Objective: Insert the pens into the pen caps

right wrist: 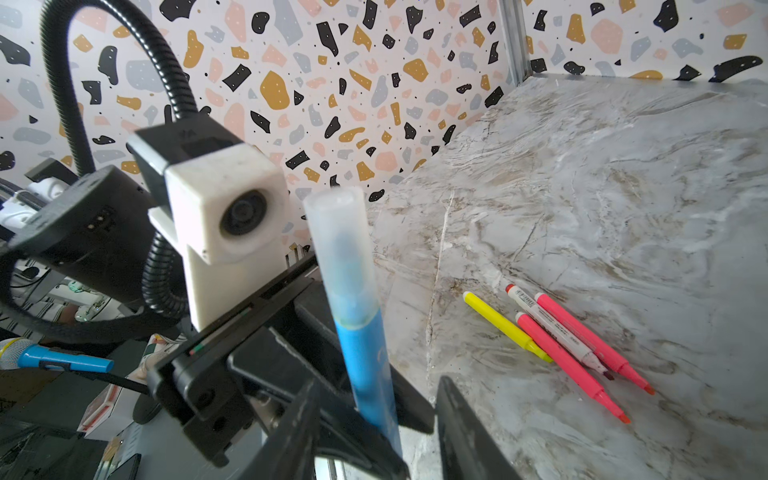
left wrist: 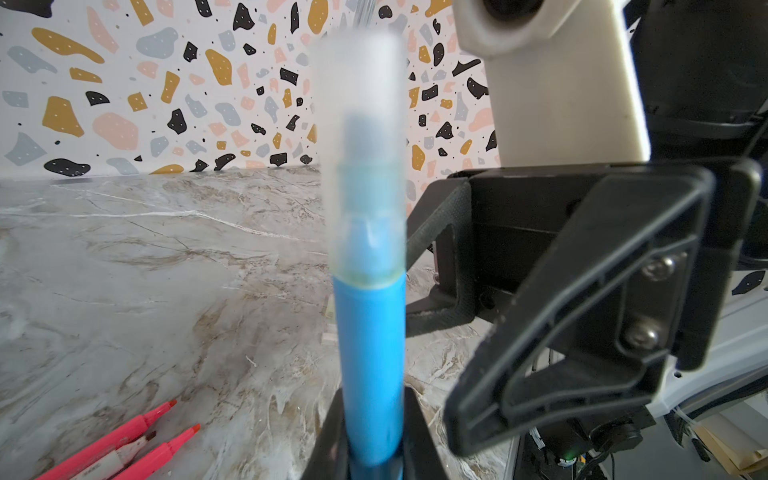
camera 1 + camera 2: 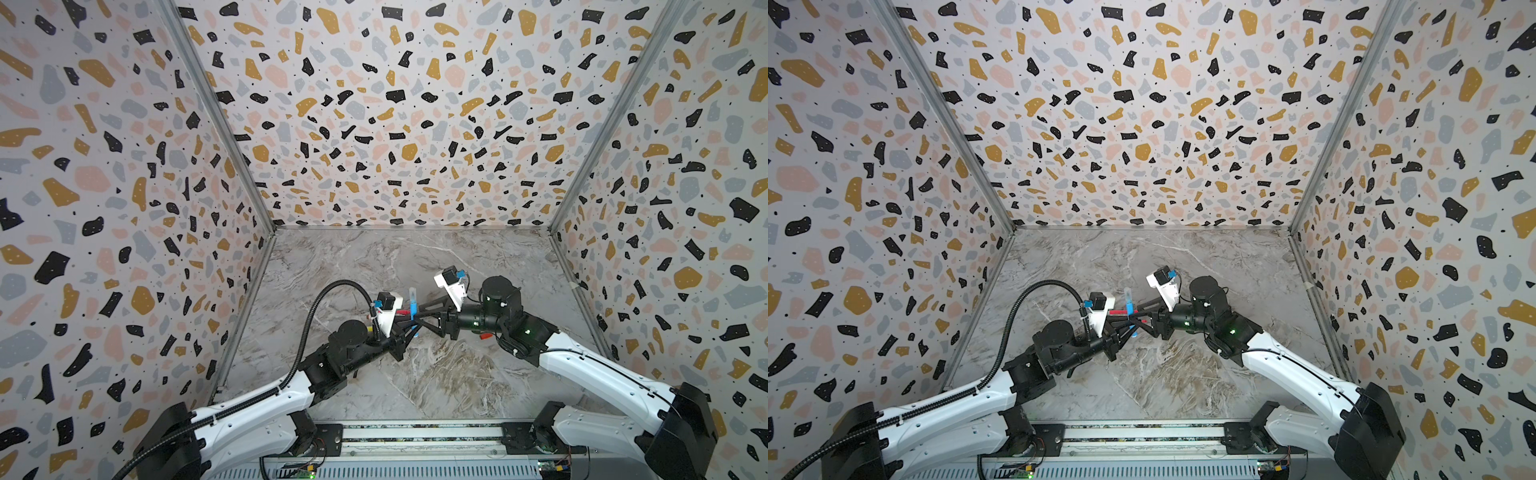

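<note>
A blue pen [image 2: 370,365] stands upright with a frosted, see-through pen cap [image 2: 361,145] over its tip. My left gripper [image 2: 372,457] is shut on its lower body. In both top views the pen [image 3: 412,305] [image 3: 1130,309] rises between the two arms at mid-table. My right gripper [image 1: 380,386] straddles the same pen [image 1: 365,361] below the cap [image 1: 340,249]. One finger is against the pen and the other stands clear, so the jaws are open. A yellow pen [image 1: 505,326], a white pen with red marks [image 1: 557,332] and two pink pens [image 1: 590,340] lie uncapped on the table.
The marble table [image 3: 436,374] is walled on three sides by terrazzo-patterned panels [image 3: 374,124]. The loose pens lie just behind the left gripper [image 3: 409,322]. A small red stub [image 3: 483,336] shows under the right wrist. The left wrist camera [image 1: 224,216] is close to the right gripper.
</note>
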`<state>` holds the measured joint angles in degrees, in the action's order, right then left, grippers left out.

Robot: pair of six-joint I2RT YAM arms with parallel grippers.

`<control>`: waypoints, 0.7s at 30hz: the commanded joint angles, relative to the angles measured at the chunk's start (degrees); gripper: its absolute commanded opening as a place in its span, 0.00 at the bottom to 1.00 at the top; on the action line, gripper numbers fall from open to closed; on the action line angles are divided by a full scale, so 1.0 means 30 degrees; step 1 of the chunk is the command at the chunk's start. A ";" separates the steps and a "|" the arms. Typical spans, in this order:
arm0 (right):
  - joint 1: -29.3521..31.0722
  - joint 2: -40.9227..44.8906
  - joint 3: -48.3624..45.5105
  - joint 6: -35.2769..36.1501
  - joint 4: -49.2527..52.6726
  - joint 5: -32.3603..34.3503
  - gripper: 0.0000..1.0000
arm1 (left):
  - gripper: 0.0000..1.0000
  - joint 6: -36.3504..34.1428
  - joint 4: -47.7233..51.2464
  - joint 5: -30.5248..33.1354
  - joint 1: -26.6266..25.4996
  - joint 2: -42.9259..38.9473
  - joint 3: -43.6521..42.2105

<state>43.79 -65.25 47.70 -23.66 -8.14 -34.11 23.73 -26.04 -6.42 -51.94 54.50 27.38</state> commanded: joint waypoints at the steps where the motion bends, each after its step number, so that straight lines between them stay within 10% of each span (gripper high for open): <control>1: 0.0112 -0.0208 0.0962 0.0359 -0.0365 -0.0379 0.42 | 0.00 0.0020 -0.1339 -0.0030 -0.0252 0.0084 0.0176; 12: 0.0432 -0.0653 0.0412 0.0458 -0.0520 -0.0695 0.27 | 0.00 -0.0026 -0.1396 -0.0057 -0.0475 0.0246 0.0579; 17: 0.0405 -0.0667 0.0503 0.0693 -0.0004 -0.0241 0.00 | 0.01 0.0030 -0.1231 0.0101 -0.0498 0.0552 0.0817; 21: -0.0500 -0.1005 0.1170 0.0989 0.1607 0.0950 0.00 | 0.36 0.0192 0.0079 0.2316 -0.0491 0.0385 0.0881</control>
<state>44.16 -67.85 48.38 -21.10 -7.38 -33.69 24.69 -25.41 -4.51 -53.12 56.10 27.90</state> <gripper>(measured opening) 0.164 0.314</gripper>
